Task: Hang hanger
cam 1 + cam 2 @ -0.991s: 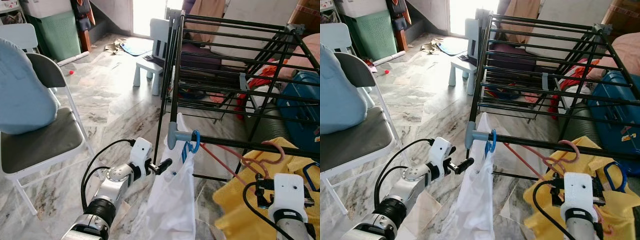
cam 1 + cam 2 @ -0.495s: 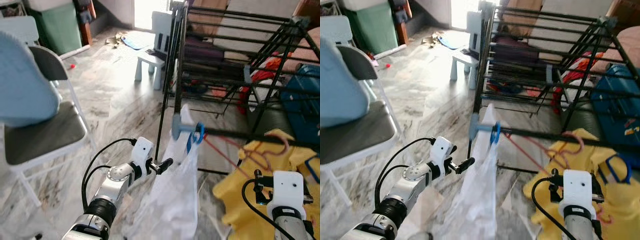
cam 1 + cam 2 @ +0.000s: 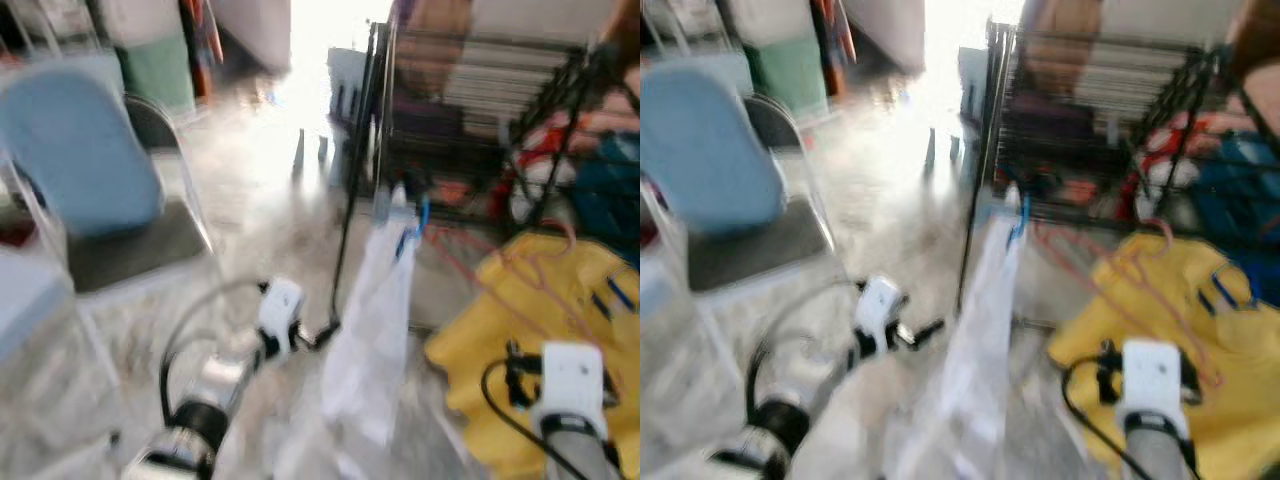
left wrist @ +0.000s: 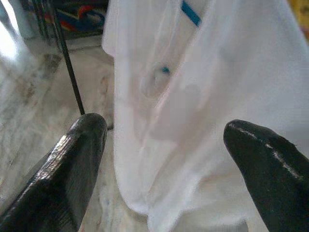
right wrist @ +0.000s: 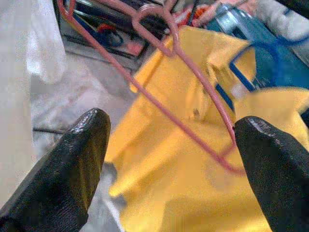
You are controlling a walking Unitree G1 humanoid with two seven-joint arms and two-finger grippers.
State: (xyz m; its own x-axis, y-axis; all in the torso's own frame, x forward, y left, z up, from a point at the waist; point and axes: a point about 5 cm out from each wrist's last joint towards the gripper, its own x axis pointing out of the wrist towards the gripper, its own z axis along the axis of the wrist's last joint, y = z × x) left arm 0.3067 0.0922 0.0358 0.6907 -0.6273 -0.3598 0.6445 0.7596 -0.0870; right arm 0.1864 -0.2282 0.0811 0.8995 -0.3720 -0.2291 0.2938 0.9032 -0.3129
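Note:
The eye views are blurred. A white garment (image 3: 372,320) hangs on a blue hanger (image 3: 420,216) from the front rail of the black drying rack (image 3: 480,90). My left gripper (image 3: 325,333) is just left of the garment, low down, open with nothing between its fingers; its wrist view has the white garment (image 4: 193,96) close ahead. A pink hanger (image 3: 520,275) hangs in front of a yellow garment (image 3: 560,310) under the rack's right side. My right gripper (image 5: 174,159) is open in front of the pink hanger (image 5: 193,72) and yellow garment (image 5: 193,193), apart from both.
A folding chair (image 3: 140,250) with a blue cushion (image 3: 80,160) stands at the left. A green bin (image 3: 155,70) and a small white stool (image 3: 345,75) are farther back. A blue case (image 3: 610,180) sits behind the rack at right. A blue hanger (image 5: 270,48) holds the yellow garment.
The whole picture has shifted and blurred, so the camera has moved; the rack looks farther off. Both grippers stay open, left beside the white garment, right in front of the yellow one.

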